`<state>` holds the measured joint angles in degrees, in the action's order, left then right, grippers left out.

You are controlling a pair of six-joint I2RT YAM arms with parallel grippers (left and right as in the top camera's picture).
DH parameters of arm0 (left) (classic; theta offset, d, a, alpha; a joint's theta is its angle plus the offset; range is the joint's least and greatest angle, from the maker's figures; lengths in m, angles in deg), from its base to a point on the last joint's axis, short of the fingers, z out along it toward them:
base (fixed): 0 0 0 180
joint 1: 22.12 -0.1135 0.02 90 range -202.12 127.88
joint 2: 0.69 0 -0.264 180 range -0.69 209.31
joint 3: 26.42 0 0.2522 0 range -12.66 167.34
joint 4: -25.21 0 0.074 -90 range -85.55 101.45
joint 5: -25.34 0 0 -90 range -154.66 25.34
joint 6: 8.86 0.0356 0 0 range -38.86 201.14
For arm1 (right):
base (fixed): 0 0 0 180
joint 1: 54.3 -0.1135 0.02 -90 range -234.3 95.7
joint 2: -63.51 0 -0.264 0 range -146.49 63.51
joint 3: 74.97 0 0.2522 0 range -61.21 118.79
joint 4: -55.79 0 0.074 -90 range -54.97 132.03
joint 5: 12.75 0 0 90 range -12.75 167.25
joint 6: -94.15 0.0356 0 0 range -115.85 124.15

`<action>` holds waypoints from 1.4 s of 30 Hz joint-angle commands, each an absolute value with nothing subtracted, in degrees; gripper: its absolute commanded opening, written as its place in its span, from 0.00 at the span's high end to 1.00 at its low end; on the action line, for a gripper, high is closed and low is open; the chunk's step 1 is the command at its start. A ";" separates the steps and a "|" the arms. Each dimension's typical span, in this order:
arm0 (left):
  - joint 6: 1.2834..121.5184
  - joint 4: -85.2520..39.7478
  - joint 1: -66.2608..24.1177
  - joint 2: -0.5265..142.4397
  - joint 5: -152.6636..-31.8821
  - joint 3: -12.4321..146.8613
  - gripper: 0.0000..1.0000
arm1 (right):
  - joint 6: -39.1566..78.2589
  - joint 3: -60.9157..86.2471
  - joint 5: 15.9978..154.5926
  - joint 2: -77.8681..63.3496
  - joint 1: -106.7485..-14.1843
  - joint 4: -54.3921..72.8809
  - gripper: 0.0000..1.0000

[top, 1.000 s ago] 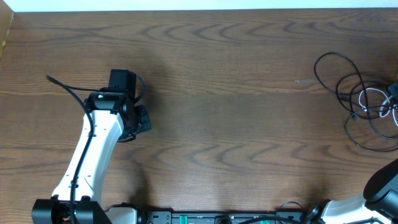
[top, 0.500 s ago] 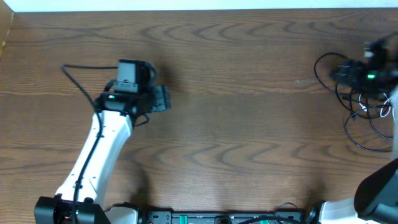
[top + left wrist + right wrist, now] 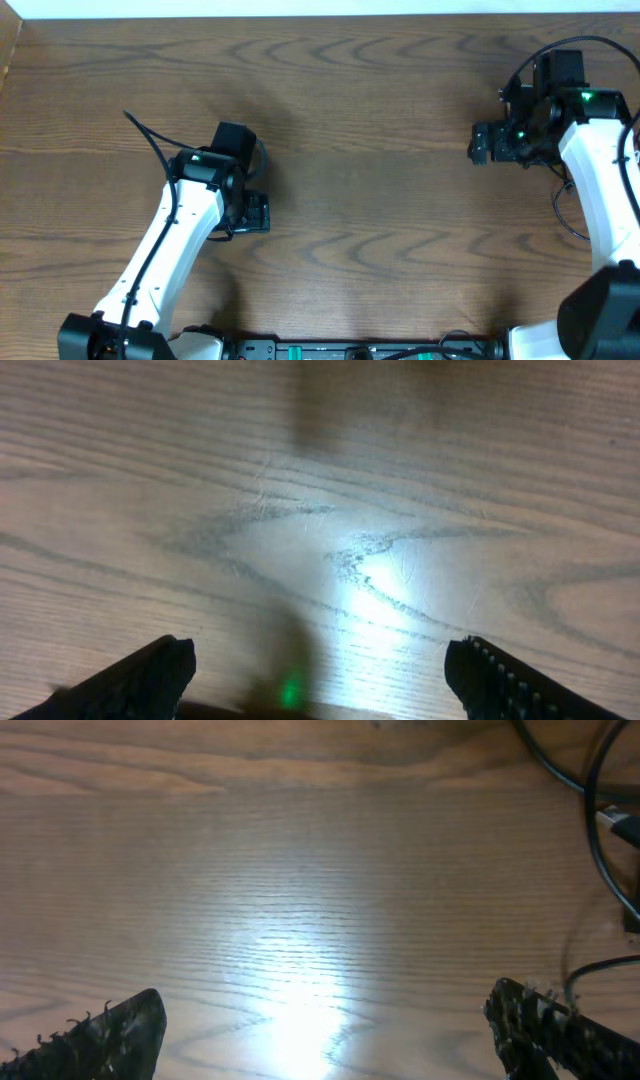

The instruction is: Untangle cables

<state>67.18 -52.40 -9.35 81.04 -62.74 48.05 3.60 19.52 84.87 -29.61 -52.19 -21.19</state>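
The left gripper point(image 3: 250, 212) hangs over the left half of the wooden table point(image 3: 380, 230), at the end of its white arm point(image 3: 165, 250). In the left wrist view its two dark fingers point(image 3: 130, 682) stand far from each other at the lower corners. Between them there is only bare wood with a bright spot of light on it. This gripper is released and holds nothing.

The right gripper point(image 3: 485, 145) is at the right side of the table, near the far edge, and it points nearly straight down. In the right wrist view its fingertips point(image 3: 100, 1040) are also spread wide, with only bare wood between them. So this gripper is released too, and nothing is between its jaws.

The cables point(image 3: 592, 825) lie on the table at the far right. From above, the right arm point(image 3: 590, 190) covers most of them, and only some thin black loops point(image 3: 562, 218) come out beside and under the arm. In the right wrist view a few black cords curve along the upper right corner, just beside the right finger but not touching it. A small plug end point(image 3: 620, 823) shows there among them. Whether the cords are knotted together, I cannot tell.
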 commanded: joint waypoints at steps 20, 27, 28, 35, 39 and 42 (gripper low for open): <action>70.33 -50.19 -5.15 39.60 -62.48 47.28 0.13 | 7.53 -12.33 84.89 21.36 -52.59 -4.16 0.01; 70.33 -55.70 -5.17 39.56 -59.77 47.17 0.12 | 7.53 -12.33 84.89 21.12 -52.57 -8.14 0.01; 68.73 -56.20 -5.15 39.32 -59.42 47.17 0.12 | 7.53 -12.33 84.89 21.14 -52.59 -8.14 0.01; 63.42 -50.11 -5.17 38.42 -54.50 40.35 0.12 | 7.53 -12.33 84.89 21.12 -52.59 -8.38 0.01; 63.44 -46.06 -5.17 39.65 -54.50 38.89 0.12 | 7.51 -12.33 84.89 21.14 -52.59 -8.38 0.01; 63.44 -46.13 -5.17 40.11 -54.53 38.89 0.12 | 7.53 -12.33 84.89 21.14 -52.59 -8.41 0.01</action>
<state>64.21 -46.17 -5.39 39.62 -55.64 38.91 6.76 -12.13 85.15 20.99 -52.19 -8.27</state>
